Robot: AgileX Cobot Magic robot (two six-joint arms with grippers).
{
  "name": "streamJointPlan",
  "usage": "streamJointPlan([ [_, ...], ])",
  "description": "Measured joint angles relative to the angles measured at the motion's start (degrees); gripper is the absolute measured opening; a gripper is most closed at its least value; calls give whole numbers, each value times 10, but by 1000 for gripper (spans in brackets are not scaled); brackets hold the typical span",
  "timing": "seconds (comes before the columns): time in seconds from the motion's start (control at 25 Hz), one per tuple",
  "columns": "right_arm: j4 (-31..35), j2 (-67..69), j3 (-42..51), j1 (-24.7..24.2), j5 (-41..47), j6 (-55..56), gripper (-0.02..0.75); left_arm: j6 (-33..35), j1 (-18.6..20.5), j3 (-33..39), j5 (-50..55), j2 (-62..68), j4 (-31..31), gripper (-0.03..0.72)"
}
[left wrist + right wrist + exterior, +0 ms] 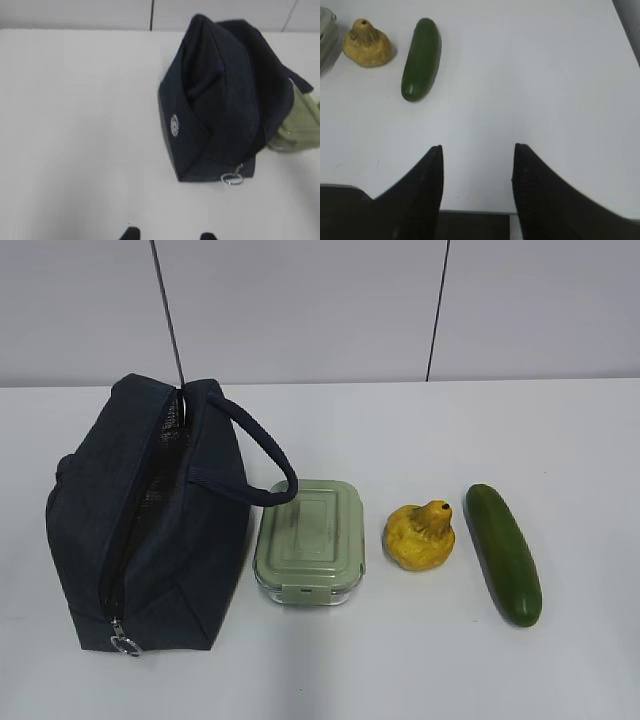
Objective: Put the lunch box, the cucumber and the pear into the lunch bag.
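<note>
A: Start with the biggest. Table (pixel 420 430), white, everything sits on it. Bag (pixel 150 530) at the left, on its base, zipper mostly undone along the top, slit gaping a little, pull ring down at the near end. One handle loops over to the right.

B: Anything inside it?

A: Can't tell. The gap is dark; nothing shows through. But all three items are out on the table, so nothing is packed.

B: Where exactly?

A: Box (pixel 310 540), lid on, just right of the bag, touching or nearly touching its side; the handle loop hangs over the box's far corner. Cucumber (pixel 503 553) farthest right, lying lengthwise toward me. Pear (pixel 421 535) between box and cucumber, apart from both, neck up and tilted right.

B: Arms?

A: Neither shows from the front. Wrist views only. Right gripper (pixel 477 192): jaws parted about halfway, nothing between them, hanging over bare table near the edge, cucumber and pear well off to its upper left. Left gripper (pixel 169 235): only the two fingertips peek in, parted, holding nothing, bag ahead and to the right.

B: So, progress?

A: I judge none yet. Bag mouth likely needs spreading wider; then box, cucumber, pear all remain.
</note>
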Motion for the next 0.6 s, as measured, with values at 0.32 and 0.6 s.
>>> streamJointPlan([
  [0.32,10,202,-37,0,4,27,363,9,-60,-101,-14,204,-39,242],
  [0.6,28,349,-85,0,-96,30,363,70,-60,-183,-60,383,-116,307],
])
